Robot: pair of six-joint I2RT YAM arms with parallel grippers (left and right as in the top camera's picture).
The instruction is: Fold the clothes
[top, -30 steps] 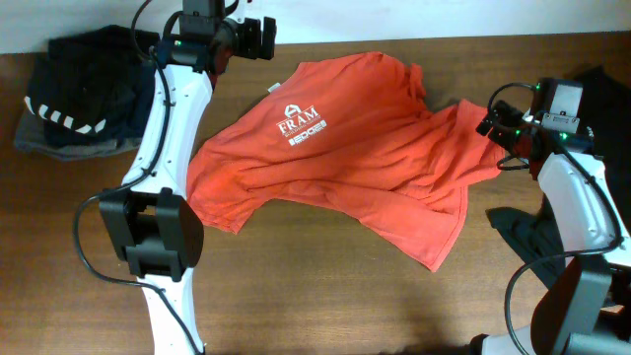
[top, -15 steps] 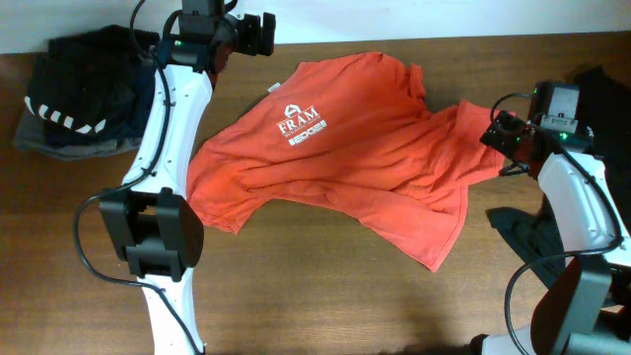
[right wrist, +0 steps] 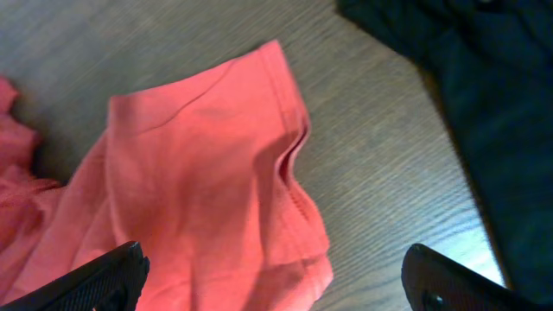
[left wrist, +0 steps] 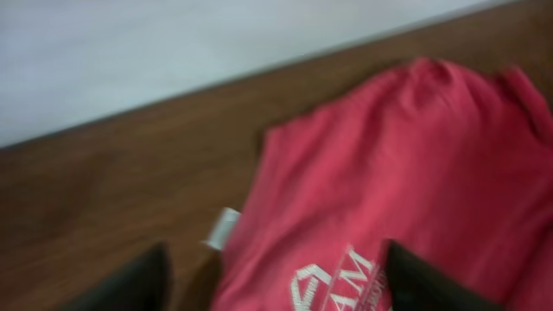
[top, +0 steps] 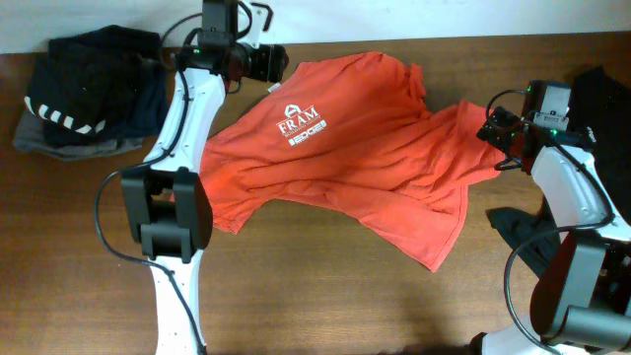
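The clothes are one orange-red T-shirt point(top: 365, 158), lying crumpled and face up across the middle of the table with its white FRAM logo point(top: 301, 126) showing. My left gripper point(top: 271, 64) hovers over the shirt's upper left edge. In the left wrist view it point(left wrist: 276, 289) is open, with the shirt point(left wrist: 415, 173) and a white label point(left wrist: 222, 229) between its fingers point(left wrist: 138, 281). My right gripper point(top: 496, 128) is at the shirt's right sleeve. In the right wrist view it point(right wrist: 276, 285) is open above the sleeve point(right wrist: 207, 173), holding nothing.
A dark navy and grey folded pile with white stripes point(top: 84, 94) sits at the back left. Loose black cloth point(top: 601, 99) lies at the right edge, and also point(right wrist: 484, 86) beside the sleeve. A white wall point(left wrist: 216, 52) borders the wooden table point(top: 345, 296) at the back.
My left arm has swung right and down, bringing its gripper from the bare table to the shirt's upper left edge. The right gripper barely moved.
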